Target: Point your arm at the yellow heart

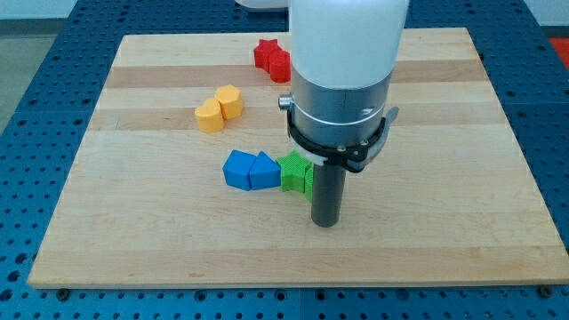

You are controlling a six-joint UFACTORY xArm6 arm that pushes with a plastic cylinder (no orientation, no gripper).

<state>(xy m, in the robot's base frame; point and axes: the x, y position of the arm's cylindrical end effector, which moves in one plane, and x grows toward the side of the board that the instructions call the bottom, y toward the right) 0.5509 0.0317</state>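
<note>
Just right of the green block (296, 172) | my tip (326, 223) | yellow heart (220, 108) well apart, up-left | no writing visible

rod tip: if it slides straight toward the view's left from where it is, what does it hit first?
My tip sits just right of and slightly below the green block. Going straight left, it would probably graze that green block's lower edge first, then the blue blocks. Depth is unclear; it might slip just beneath them. The yellow heart lies well above that line.

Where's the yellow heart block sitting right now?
The yellow heart block lies upper left on the wooden board, touching a yellow hexagonal block, above the blue blocks.
</note>
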